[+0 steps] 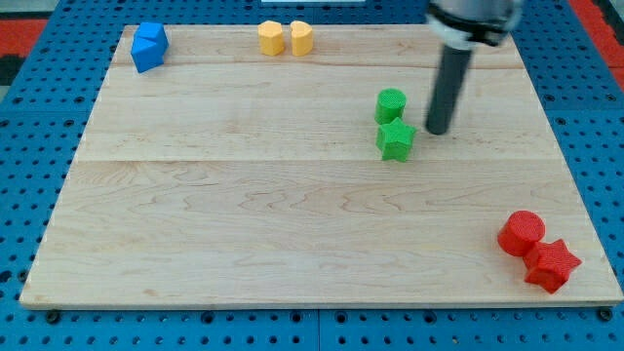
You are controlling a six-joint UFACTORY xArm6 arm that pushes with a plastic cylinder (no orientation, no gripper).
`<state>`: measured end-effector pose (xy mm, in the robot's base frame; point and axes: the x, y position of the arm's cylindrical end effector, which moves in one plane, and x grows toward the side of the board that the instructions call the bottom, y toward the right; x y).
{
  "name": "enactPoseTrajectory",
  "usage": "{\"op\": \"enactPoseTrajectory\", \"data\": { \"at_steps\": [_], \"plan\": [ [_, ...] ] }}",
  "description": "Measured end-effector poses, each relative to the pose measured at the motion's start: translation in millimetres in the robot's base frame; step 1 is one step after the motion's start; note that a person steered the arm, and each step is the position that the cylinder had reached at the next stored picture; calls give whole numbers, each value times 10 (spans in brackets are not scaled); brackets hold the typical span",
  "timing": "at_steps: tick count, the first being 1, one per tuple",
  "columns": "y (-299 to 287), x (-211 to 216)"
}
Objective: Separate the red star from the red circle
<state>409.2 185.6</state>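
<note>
The red circle (522, 233) sits near the board's bottom right corner. The red star (552, 265) lies just below and to the right of it, touching it, close to the board's bottom edge. My tip (438, 131) rests on the board at the upper right, well above the red pair. It stands just right of the green circle (391, 104) and the green star (395, 139), apart from both.
Two blue blocks (148, 46) sit together at the top left corner. Two yellow blocks (286, 38) sit side by side at the top edge. The wooden board (244, 214) lies on a blue pegboard surface.
</note>
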Motion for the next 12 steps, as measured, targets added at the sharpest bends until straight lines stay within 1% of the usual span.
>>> {"op": "enactPoseTrajectory", "data": {
  "at_steps": [1, 2, 3, 4, 5, 7, 8, 9, 10, 11, 12],
  "plan": [
    [896, 702],
    [1568, 1320],
    [1426, 1889],
    [1221, 2077],
    [806, 2054],
    [43, 1729],
    [-34, 1544],
    [11, 1386],
    [-25, 1135],
    [73, 979],
    [395, 830]
  ]
}}
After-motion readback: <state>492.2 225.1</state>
